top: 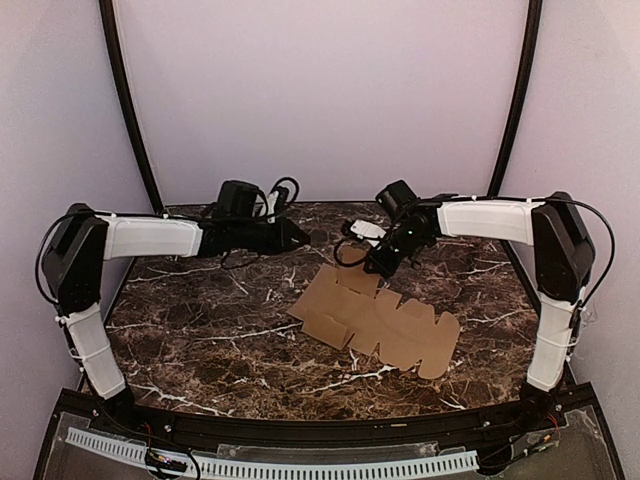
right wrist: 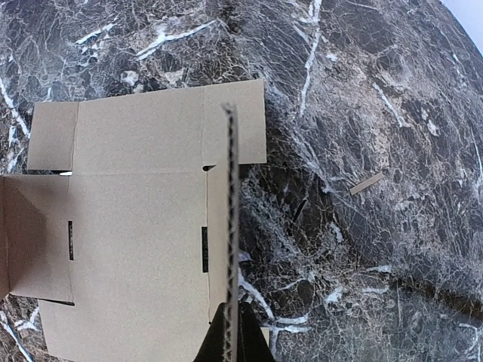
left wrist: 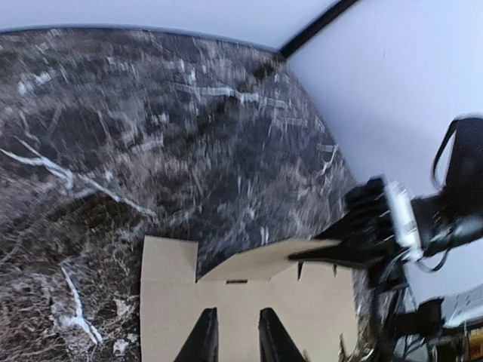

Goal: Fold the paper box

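Note:
The paper box (top: 380, 320) is a flat brown die-cut sheet lying on the marble table, right of centre. My right gripper (top: 382, 262) is at its far edge, shut on one flap. In the right wrist view that flap (right wrist: 230, 226) stands edge-on and upright between the closed fingers of the right gripper (right wrist: 232, 343), beside the rest of the sheet (right wrist: 136, 226). My left gripper (top: 300, 237) hovers left of the sheet's far corner. In the left wrist view the gripper (left wrist: 238, 339) has its two fingers apart with nothing between them, the sheet (left wrist: 170, 302) lying below and the raised flap (left wrist: 264, 264) beyond.
A small cardboard sliver (right wrist: 367, 183) lies on the marble table (top: 200, 330) right of the sheet. Black cables (top: 282, 190) loop at the back behind the left arm. Pale walls and two black frame posts (top: 128, 110) close in the table's sides and back.

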